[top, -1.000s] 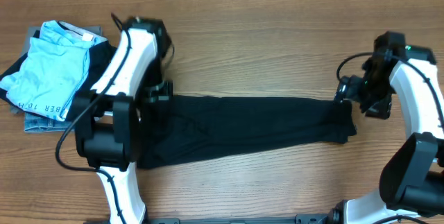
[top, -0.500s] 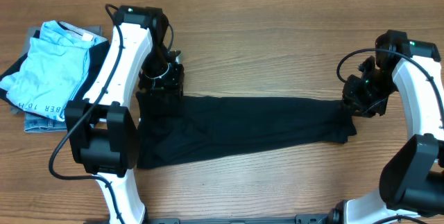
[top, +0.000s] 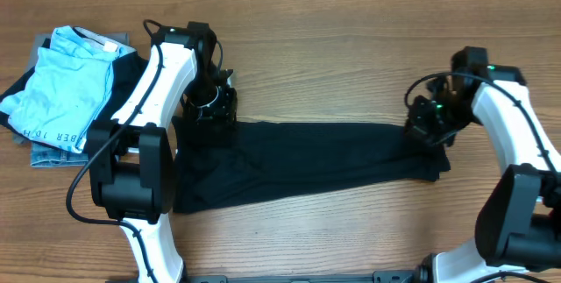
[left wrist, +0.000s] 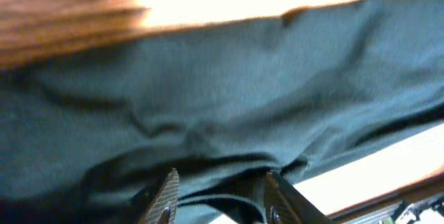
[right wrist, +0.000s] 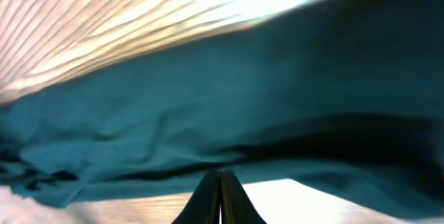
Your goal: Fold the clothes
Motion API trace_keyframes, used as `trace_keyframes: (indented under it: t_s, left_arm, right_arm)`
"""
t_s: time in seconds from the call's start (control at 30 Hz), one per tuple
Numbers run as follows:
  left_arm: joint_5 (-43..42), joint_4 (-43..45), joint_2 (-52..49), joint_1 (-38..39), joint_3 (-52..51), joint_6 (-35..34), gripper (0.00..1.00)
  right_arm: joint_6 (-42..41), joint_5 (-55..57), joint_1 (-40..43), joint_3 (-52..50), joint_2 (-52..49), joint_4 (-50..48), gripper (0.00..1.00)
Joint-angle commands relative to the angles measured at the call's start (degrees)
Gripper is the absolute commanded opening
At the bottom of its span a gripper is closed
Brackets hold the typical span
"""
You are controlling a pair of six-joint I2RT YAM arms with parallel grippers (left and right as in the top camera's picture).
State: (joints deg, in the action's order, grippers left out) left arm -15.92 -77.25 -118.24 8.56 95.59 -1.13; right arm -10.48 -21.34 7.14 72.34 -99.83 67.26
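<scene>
The black T-shirt [top: 307, 156] lies folded into a long strip across the middle of the wooden table [top: 351, 55]. My left gripper [top: 213, 109] hovers above the strip's far left corner. In the left wrist view its jaws [left wrist: 220, 189] stand partly apart, with nothing between them and the T-shirt [left wrist: 222, 92] lying below. My right gripper [top: 427, 128] is at the strip's far right corner. Seen from the right wrist, its fingers [right wrist: 220, 177] are pressed together, and the T-shirt [right wrist: 208, 99] lies well below their tips.
At the far left a light blue folded garment [top: 66, 81] with dark lettering lies on a dark piece [top: 123, 68] and a grey-blue denim-like piece [top: 48, 153]. Bare wood runs along the back and front of the strip.
My right gripper has shut and shifted left above the strip's right end. My left gripper has moved back and slightly right to the strip's far left corner.
</scene>
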Motion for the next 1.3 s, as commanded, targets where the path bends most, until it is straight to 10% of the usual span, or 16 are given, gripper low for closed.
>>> trace_keyframes:
  t_s: [0.0,0.97,1.27]
  left_arm:
    - [-1.0,0.9,0.6,0.1,-0.5,-0.4,0.41]
    - [-1.0,9.0,0.6,0.1,-10.3,-1.9,0.36]
    - [-1.0,9.2,0.6,0.1,-10.4,-1.9,0.36]
  right_arm:
    - [-1.4,-4.2,-4.3,-3.8,0.0,-4.9,0.04]
    - [-1.6,-0.1,-13.9,-21.7,0.0,-23.2,0.04]
    - [-1.6,0.6,-13.9,-21.9,0.0,-14.0,0.04]
